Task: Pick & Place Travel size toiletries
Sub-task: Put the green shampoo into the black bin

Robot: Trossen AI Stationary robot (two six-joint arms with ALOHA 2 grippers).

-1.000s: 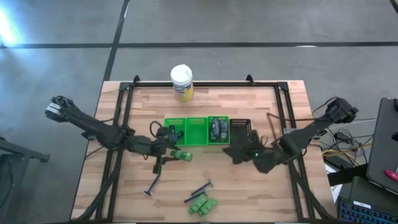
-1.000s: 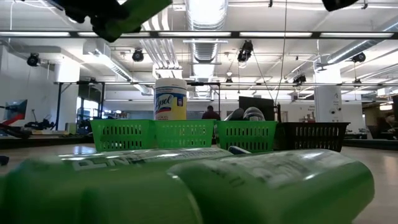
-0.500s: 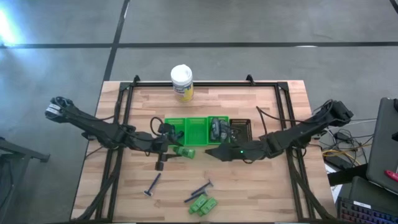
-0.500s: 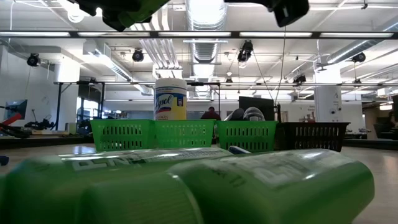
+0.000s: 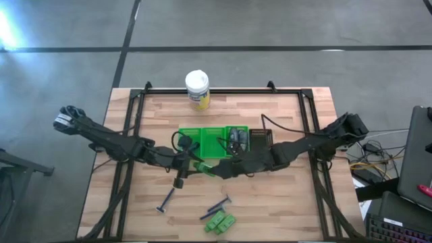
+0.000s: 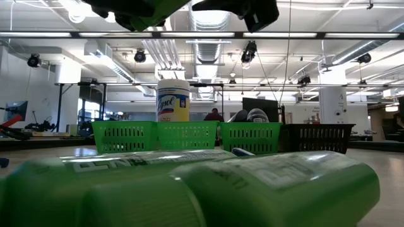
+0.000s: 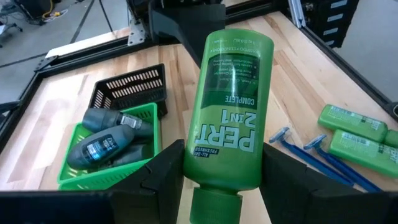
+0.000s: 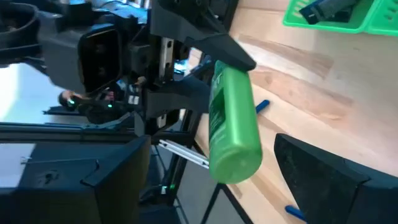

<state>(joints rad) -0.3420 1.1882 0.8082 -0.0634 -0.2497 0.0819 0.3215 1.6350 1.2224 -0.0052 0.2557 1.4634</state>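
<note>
My left gripper is shut on a bright green bottle, in front of the green compartment tray. My right gripper is open and faces the bottle's base from the table's right. In the right wrist view its fingers stand wide of the bottle. Dark grey bottles lie in a tray compartment. Two more green bottles and three blue razors lie on the table. My left gripper pinches the green bottle between its two fingers, low on the body near the cap end. It comes about level from the table's left, with the bottle pointing on ahead of the fingers. The bottle is lifted clear of the table, its base toward the right gripper.
A white-lidded jar with a yellow label stands at the table's far edge. A dark basket adjoins the green tray on its right. A black metal frame runs along the table's sides. Bare wood lies right of the razors.
My right gripper has swung from the table's right side toward the left, past the dark basket, until it faces the bottle in my left gripper. My left gripper has carried the bottle a little toward the right, still lifted.
</note>
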